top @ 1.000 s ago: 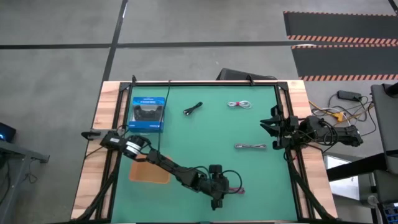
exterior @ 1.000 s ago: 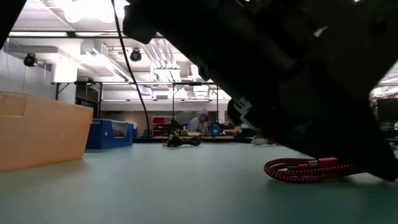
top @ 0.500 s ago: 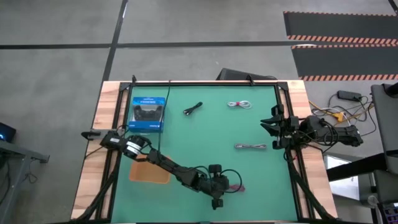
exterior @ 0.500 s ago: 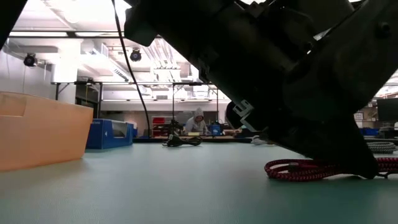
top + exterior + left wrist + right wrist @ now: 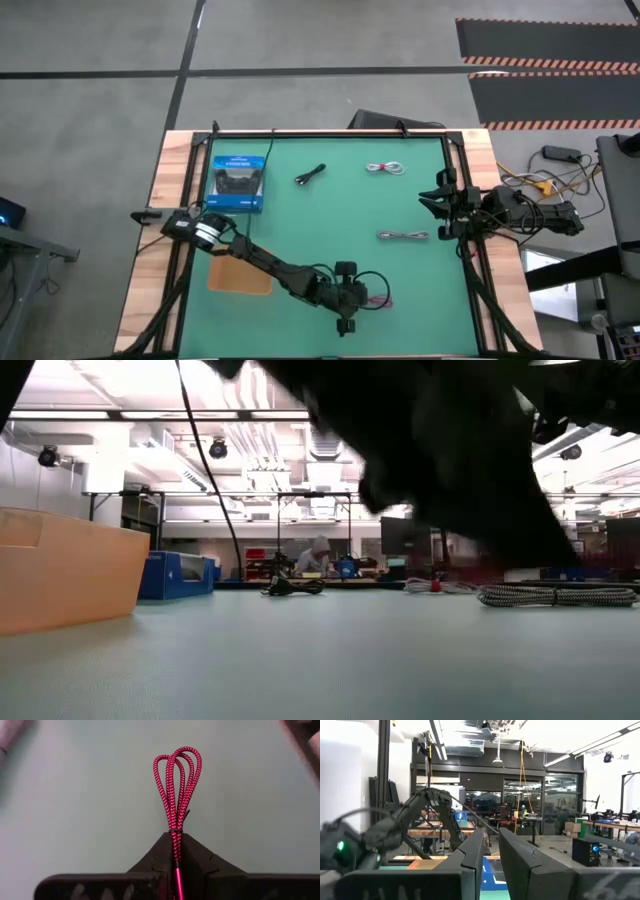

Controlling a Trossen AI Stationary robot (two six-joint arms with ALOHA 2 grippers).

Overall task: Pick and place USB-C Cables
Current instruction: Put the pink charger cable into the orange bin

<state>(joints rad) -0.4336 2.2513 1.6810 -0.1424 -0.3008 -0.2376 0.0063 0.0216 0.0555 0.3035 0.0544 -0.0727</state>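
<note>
A: How will the red-pink braided USB-C cable bundle (image 5: 176,795) handle?

B: Light and floppy, I judge. The left gripper (image 5: 345,308), near the bench's front edge, is closed on the tied tail end, and the loops fan out ahead of the fingers, unsupported. Gripping at the tie keeps the coil together; the braid looks grippy rather than slick.

A: And the others?

B: The grey braided cable (image 5: 403,236) lies towards the right edge, the white cable (image 5: 384,168) and black cable (image 5: 311,174) near the back edge. The right gripper (image 5: 432,201) waits by the right edge, fingers slightly apart, holding nothing.

A: Surface? Room?

B: A smooth green bench mat (image 5: 330,225), flat. A workshop lies beyond, with a seated person (image 5: 316,555) far off.
</note>
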